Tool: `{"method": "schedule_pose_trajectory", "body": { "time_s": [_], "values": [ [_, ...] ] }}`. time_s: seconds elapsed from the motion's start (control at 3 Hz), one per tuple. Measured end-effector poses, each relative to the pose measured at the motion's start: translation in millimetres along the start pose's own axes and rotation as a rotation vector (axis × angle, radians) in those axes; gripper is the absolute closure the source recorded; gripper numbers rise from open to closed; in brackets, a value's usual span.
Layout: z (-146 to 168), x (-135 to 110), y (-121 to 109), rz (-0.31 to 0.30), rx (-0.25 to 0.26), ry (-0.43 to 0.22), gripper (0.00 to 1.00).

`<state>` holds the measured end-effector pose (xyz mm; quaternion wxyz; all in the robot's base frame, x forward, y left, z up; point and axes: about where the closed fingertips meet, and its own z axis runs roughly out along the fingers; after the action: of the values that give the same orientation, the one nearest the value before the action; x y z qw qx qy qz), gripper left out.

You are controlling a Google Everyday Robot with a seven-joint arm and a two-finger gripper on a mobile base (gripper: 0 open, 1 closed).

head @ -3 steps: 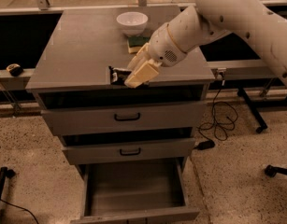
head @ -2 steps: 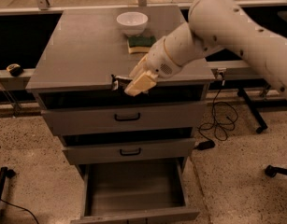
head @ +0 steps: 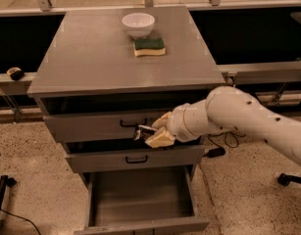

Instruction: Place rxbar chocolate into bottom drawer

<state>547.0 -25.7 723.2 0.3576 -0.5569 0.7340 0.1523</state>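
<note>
Evidently the bar (head: 140, 130) was in the air, pinched at the tip of the hand (head: 149, 132). Only a dark sliver with a pale glint showed. It sat level with the gap between the top drawer (head: 91, 126) and the middle drawer (head: 106, 160). The hand's fingers were closed on the bar, with nothing else in the grip. The hand was just in front of those two drawer fronts and above the bottom drawer (head: 140, 199), which stood pulled out.

Risks, as judged:
- The grip looked to be on one end of the bar only. With a glossy wrapper, the bar might slip or pivot on the way down and drop early.
- The bar was close to the middle drawer's front. A straight descent might scrape it there or catch the handle (head: 136, 159), knocking it loose.
- If released from this height, the bar might bounce or strike the bottom drawer's front rim and tumble outside.
- The forearm might brush the cabinet's right edge when lowering.

Bowl (head: 138, 23) and sponge (head: 149, 46) sat at the back of the worktop (head: 91, 62), well apart from the hand. No concern there.
</note>
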Motion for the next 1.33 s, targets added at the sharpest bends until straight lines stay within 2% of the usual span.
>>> {"method": "schedule_pose_trajectory", "body": {
  "time_s": [0.33, 0.67, 1.0, 1.33],
  "values": [
    [2.8, 7.4, -9.9, 0.025, 0.061, -0.019, 1.0],
    [20.4, 37.1, -11.5, 0.12, 0.12, -0.027, 1.0],
    [60.1, 104.2, 5.7, 0.131, 0.154, -0.002, 1.0],
    [80.5, 158.6, 10.0, 0.128, 0.221, 0.004, 1.0]
  ]
}}
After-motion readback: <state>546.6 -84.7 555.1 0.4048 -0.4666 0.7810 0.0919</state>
